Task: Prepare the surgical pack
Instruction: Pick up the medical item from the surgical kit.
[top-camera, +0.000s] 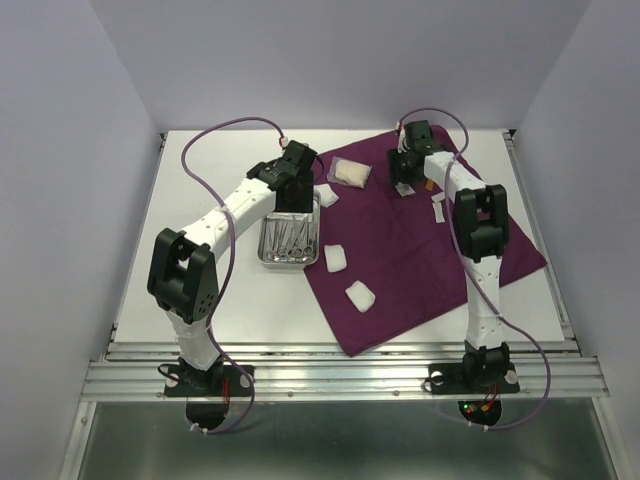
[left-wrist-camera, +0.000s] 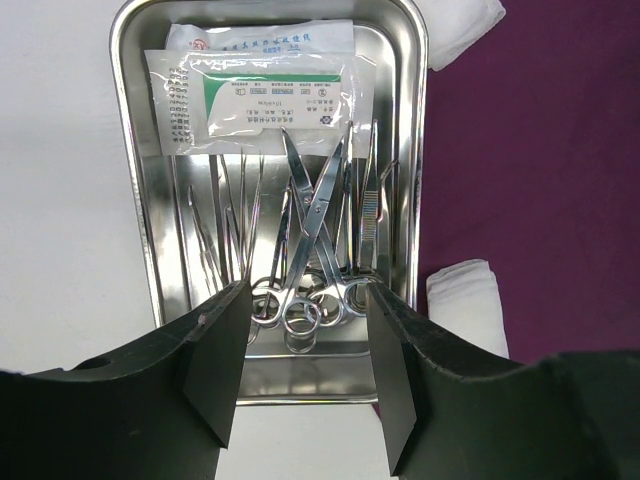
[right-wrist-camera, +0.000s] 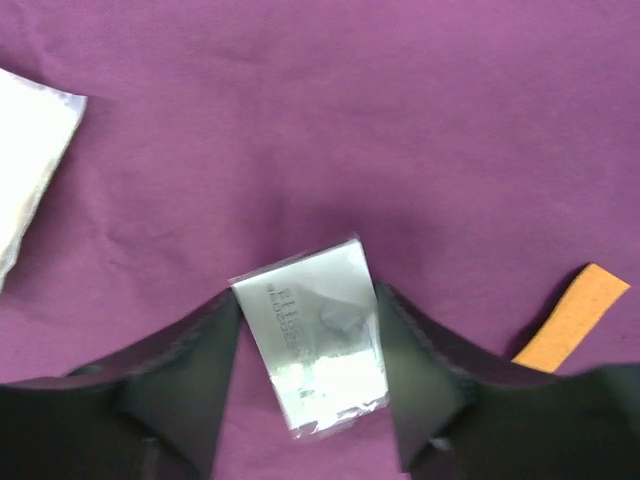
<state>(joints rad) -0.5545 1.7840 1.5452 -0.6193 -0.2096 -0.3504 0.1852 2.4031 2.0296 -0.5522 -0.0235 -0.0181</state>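
The right claw (right-wrist-camera: 308, 305) is down on the dark-purple cloth (right-wrist-camera: 330, 120) with a small clear packet (right-wrist-camera: 315, 340) between its fingers. Each long edge of the packet meets a finger, but I cannot tell whether it is pinched or only straddled. The packet sits in the lower middle of the right wrist view, on the cloth's upper right part in the overhead view. An orange strip (right-wrist-camera: 572, 318) lies apart at the lower right, and a larger white bag (right-wrist-camera: 25, 170) at the left edge. The packet's long axis runs nearly up and down the frame, its lower end leaning right, so it lies along the fingers. It looks thin, light and glossy, probably slippery and easily buckled, so a gentle squeeze across the long edges near the middle seems safest. The left claw (left-wrist-camera: 307, 330) hangs with its fingers apart and nothing in them over the steel tray (left-wrist-camera: 300, 378), which sits on the desk (left-wrist-camera: 60, 200). The scissors (left-wrist-camera: 318, 215) there point to the top of the frame, toward printed packets (left-wrist-camera: 255, 100).
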